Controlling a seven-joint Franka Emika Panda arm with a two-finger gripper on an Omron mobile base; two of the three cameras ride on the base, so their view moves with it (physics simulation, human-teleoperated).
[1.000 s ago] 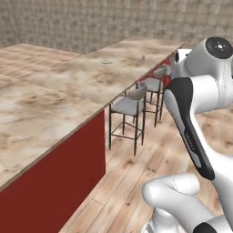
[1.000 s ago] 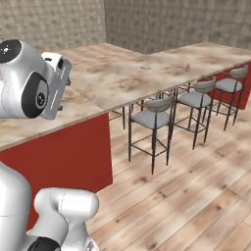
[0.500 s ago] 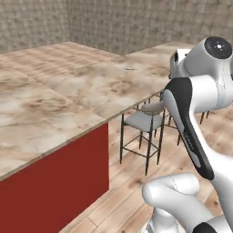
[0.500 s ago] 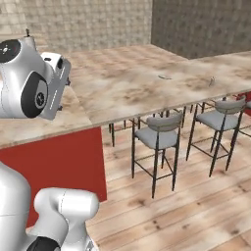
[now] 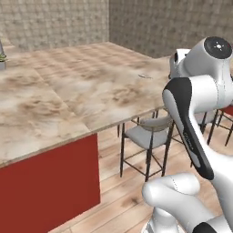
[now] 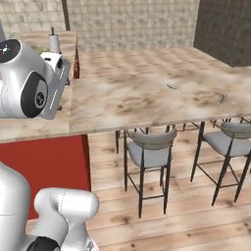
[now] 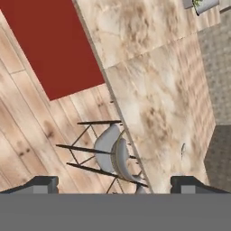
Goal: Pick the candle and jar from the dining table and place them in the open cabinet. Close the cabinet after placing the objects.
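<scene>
The candle, the jar, the dining table and the cabinet are out of view. In the hand view my gripper (image 7: 116, 183) is open, its two dark fingertips (image 7: 43, 182) standing wide apart with nothing between them. It looks down from high up on a marble counter (image 7: 153, 90) with a red side panel (image 7: 54, 40) and on a stool (image 7: 115, 153) at the counter's edge. The arm stays folded close to the base.
The long marble counter (image 5: 82, 91) spans both base views, with black-legged grey stools (image 6: 147, 149) along its near edge over a wooden floor. A thin silvery utensil (image 6: 172, 87) lies on the counter. A small plant pot (image 5: 2, 61) stands at its far left.
The whole scene has swung across both base views, so the base and its cameras have moved. The counter's red end now sits lower left. The arm's pose and the open gripper are unchanged.
</scene>
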